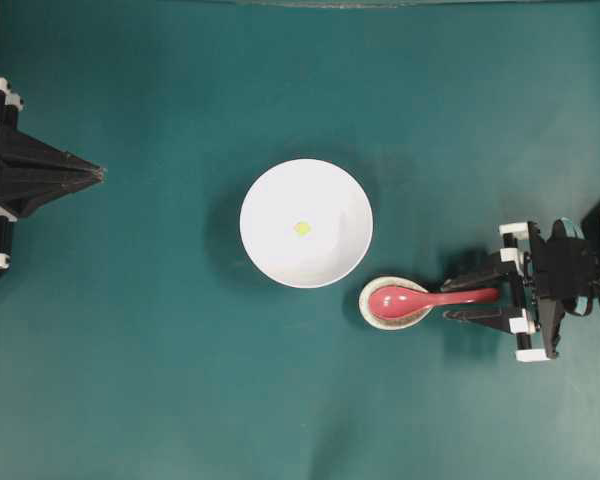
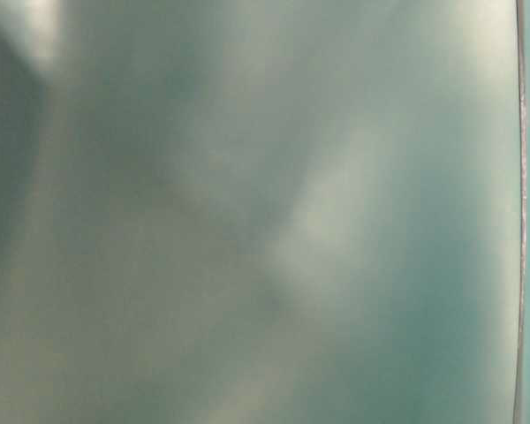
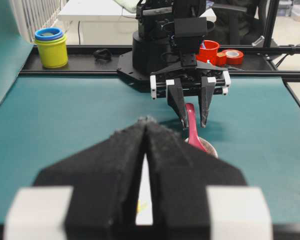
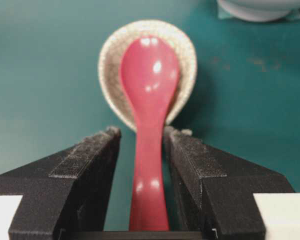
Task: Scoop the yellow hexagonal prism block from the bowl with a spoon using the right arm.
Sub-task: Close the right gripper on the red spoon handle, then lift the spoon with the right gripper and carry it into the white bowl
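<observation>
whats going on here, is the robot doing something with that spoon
The right gripper sits open with a finger on each side of the red spoon handle, not yet closed on it. The spoon's head rests in a small speckled dish beside the white bowl, where the yellow block lies. The left gripper is shut, away from everything.

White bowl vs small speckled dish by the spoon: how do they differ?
The large plain white round bowl is far bigger than the small speckled beige egg-shaped dish. The bowl holds the tiny yellow-green block; the dish cradles the glossy pinkish-red spoon's head. Both sit upright on the green table.
</observation>
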Robot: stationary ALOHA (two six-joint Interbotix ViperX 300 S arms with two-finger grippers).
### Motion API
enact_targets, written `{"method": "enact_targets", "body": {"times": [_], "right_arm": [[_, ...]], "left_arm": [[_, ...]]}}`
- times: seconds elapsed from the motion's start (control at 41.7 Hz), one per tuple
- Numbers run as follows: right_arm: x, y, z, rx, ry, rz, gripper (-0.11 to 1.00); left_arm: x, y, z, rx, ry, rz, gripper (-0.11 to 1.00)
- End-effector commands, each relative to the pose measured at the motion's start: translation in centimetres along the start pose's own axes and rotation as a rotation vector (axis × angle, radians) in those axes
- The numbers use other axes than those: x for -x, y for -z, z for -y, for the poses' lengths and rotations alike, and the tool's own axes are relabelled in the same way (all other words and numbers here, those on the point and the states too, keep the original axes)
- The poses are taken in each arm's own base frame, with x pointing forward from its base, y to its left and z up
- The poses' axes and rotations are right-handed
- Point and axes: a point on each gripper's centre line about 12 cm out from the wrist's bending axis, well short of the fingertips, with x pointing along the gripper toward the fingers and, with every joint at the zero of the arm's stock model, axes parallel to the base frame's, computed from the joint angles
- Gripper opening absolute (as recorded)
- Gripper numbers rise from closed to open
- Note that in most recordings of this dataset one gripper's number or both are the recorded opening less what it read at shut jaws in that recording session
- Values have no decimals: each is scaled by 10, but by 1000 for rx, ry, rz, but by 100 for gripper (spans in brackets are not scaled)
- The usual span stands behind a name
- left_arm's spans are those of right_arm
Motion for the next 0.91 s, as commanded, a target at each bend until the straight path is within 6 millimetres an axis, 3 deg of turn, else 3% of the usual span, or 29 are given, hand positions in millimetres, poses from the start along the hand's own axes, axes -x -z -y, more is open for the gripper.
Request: {"method": "enact_targets", "body": {"times": [0.0,0.288,0.456,0.671,0.887], "right_arm": [[-1,-4,-3,-6,-8,16,46],[-4,-4,-4,-7,-9,12,43],[-6,-8,-6,-10,-14,36,23],[-5,-20,-8,-28,-26,80,23],[5,-46,-8,-72,-41,150,23]], "left_arm": [[-2,-10,-1,-2,-3,26,1],[-2,-11,0,-2,-1,28,1],[-2,-11,0,-2,-1,28,1],[-3,-12,-1,-2,-2,31,1],[-3,-13,-1,0,-2,32,1]]}}
